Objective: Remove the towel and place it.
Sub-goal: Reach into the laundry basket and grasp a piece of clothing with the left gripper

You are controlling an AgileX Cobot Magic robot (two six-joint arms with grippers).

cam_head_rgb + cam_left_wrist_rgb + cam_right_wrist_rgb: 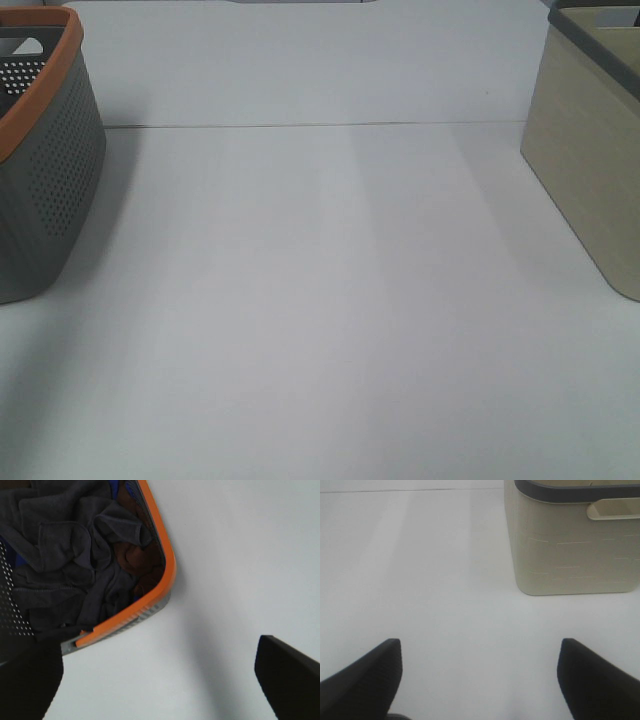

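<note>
The white counter (330, 300) takes up nearly all of the high view, and its middle is bare, probably so the cloth has a flat place to land. At the right edge stands the beige bin (590, 170) with a dark grey rim. It may be the other possible drop spot, though the task does not say. At the left edge is the grey perforated basket (60, 170) with an orange rim, set well apart from the bin so that each arm has one container on its own side.

The towel (65, 545) lies crumpled inside the basket, dark charcoal and piled in folds against the orange corner. It sits on top of a brown cloth (140, 560) (a little blue shows too), so it looks like the easiest piece to lift first.

The left pincer (160, 680) hangs above the basket's corner, spread wide and holding nothing. One finger is over the basket's edge and the other over the counter. I judge that it needs to shift inward over the folds before closing. The right pincer (480, 675) is also spread and empty. It faces the bin across bare counter, apparently waiting.
</note>
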